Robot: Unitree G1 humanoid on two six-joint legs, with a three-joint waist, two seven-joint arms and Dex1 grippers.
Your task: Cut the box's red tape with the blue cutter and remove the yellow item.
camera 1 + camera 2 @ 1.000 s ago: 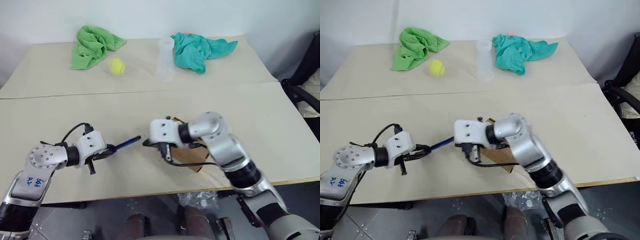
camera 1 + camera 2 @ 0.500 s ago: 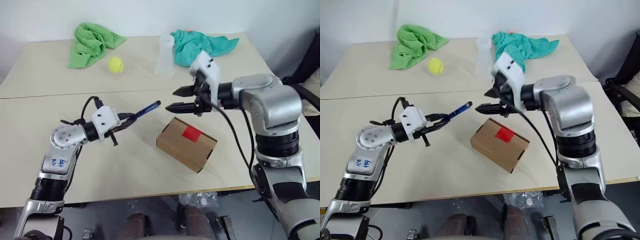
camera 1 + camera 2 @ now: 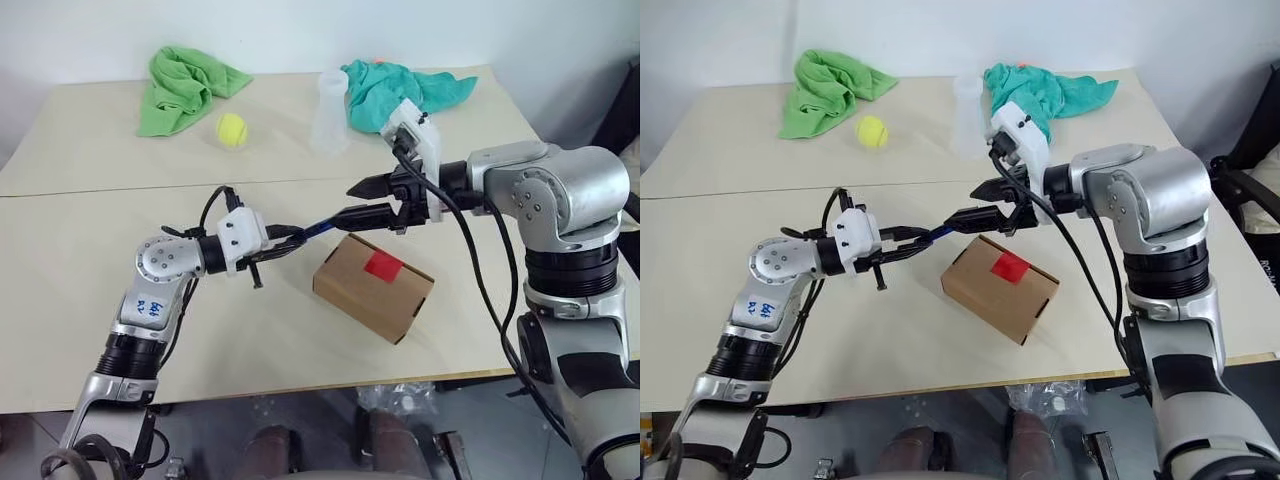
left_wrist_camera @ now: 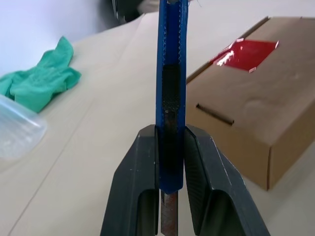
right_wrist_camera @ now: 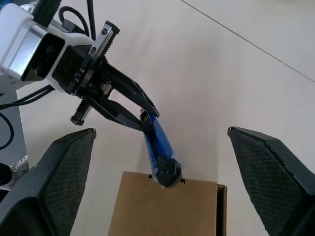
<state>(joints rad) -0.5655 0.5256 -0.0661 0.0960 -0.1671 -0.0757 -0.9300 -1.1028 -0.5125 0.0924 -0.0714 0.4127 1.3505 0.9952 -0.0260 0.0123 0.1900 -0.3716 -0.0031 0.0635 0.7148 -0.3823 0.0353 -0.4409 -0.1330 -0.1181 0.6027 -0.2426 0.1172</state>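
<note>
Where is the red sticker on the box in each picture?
Left eye view: red tape on the box lid, lower middle.
Right eye view: same spot.
Left wrist view: upper right, beside the blue cutter.
Right wrist view: not in it.
Shared landmark: the blue cutter.

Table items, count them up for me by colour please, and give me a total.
Green: 2, light green cloth, teal cloth
Yellow: 1, tennis ball
Clear: 1, plastic cup
Brown: 1, box with red tape
Blue: 1, cutter, held in the left gripper
Total: 6
</note>
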